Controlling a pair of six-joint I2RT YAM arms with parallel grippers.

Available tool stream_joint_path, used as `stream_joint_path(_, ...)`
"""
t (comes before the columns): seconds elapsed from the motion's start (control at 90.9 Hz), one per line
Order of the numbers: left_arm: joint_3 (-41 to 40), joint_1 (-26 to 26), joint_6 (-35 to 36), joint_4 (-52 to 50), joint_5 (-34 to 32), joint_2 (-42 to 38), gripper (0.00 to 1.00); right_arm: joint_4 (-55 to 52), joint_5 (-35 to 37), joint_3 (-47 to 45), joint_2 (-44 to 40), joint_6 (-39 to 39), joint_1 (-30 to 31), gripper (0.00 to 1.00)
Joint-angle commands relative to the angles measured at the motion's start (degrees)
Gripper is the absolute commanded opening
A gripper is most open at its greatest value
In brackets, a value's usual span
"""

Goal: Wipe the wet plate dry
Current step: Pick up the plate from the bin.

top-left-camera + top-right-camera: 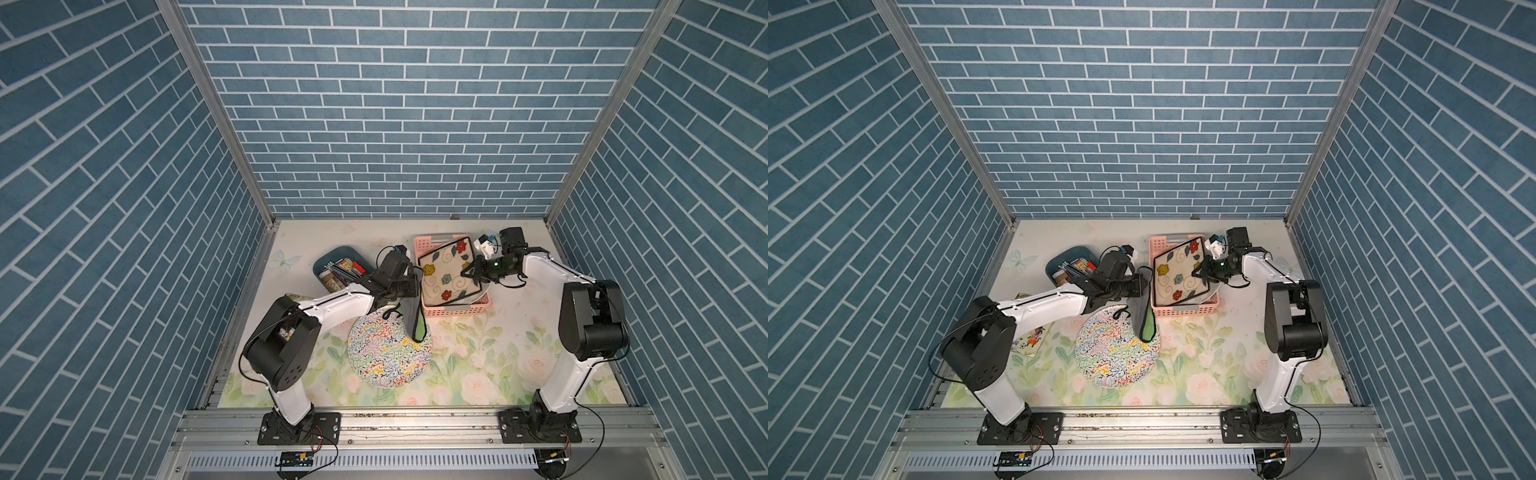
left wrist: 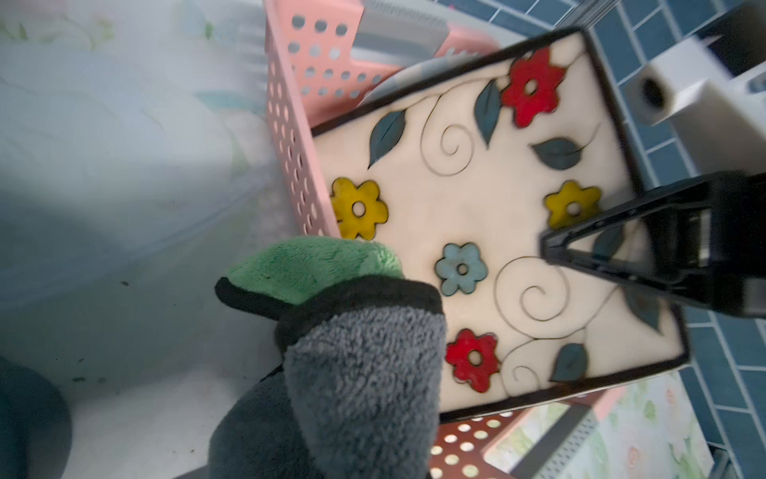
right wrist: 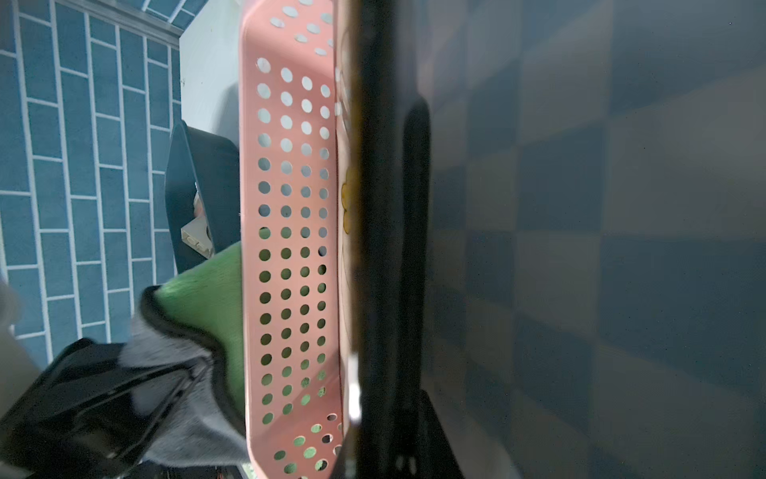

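Floral table (image 1: 478, 365) below, right gripper (image 1: 466, 274) reaches sideways, pinching plate (image 1: 444, 270) edge

You stand in lab robot cell dressed as kitchen, not real home. Blue brick-print wall panels (image 1: 395, 124) hang on bare aluminium posts (image 1: 220, 116). Arm base plates (image 1: 299, 430) bolt to slotted aluminium rail (image 1: 415, 424). Floral table cover (image 1: 478, 361) lies beneath both jaws. Pink dish basket (image 1: 457, 311) sits under right gripper (image 1: 467, 274) jaws.
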Motion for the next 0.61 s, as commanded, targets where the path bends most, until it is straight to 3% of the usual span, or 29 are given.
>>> stream_joint_path(0.0,4.0,-0.5,1.2,-1.5,-1.1,-7.5,0.00,7.9,0.3,0.2,-9.2,4.2,0.6,0.00)
stream_joint_path(0.132,8.4,-0.7,1.3,-2.4,-2.0,-13.3,0.00,14.5,0.4,-0.7,-18.1,9.9,0.6,0.00)
stream_joint_path(0.22,11.5,-1.1,1.3,-2.2,-3.2,-14.1,0.00,22.1,-1.0,-4.8,-24.1,17.7,1.2,0.00)
stream_joint_path(0.385,15.2,-1.8,0.0,-3.8,-6.7,-9.7,0.00,42.8,-1.3,-15.6,-34.8,35.8,3.9,0.00)
stream_joint_path(0.594,15.8,-7.4,0.2,-1.5,-5.1,-2.9,0.00,58.1,5.1,-20.1,-40.7,48.2,7.4,0.00)
